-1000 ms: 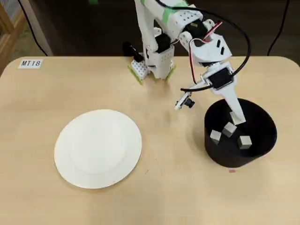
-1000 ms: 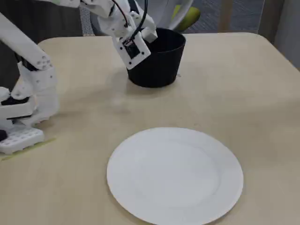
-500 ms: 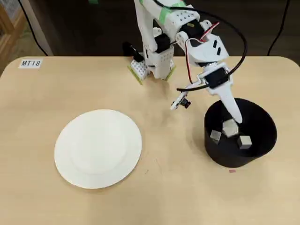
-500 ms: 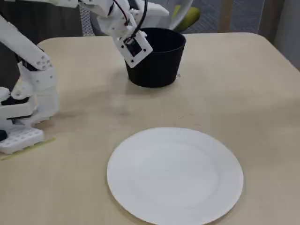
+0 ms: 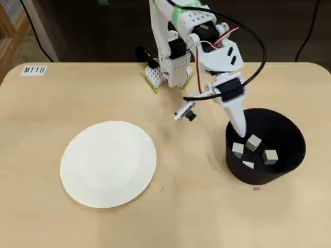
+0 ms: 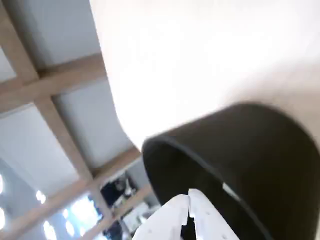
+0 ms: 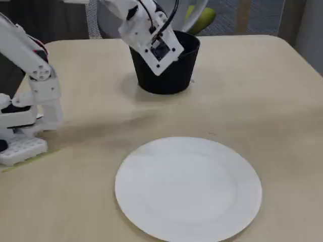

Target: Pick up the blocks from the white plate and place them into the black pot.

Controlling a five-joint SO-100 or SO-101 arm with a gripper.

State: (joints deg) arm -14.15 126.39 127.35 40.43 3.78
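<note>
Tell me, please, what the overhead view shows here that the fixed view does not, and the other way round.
Only the overhead view looks into the black pot: four blocks lie on its floor, with the gripper tip just over the rim. It also shows a small label at the table corner. Only the fixed view shows the pot's outer wall from the side and the floor beyond the table; its interior is hidden. Both show the white plate with no blocks on it, the arm reaching to the pot, and the arm's base on the table.
</note>
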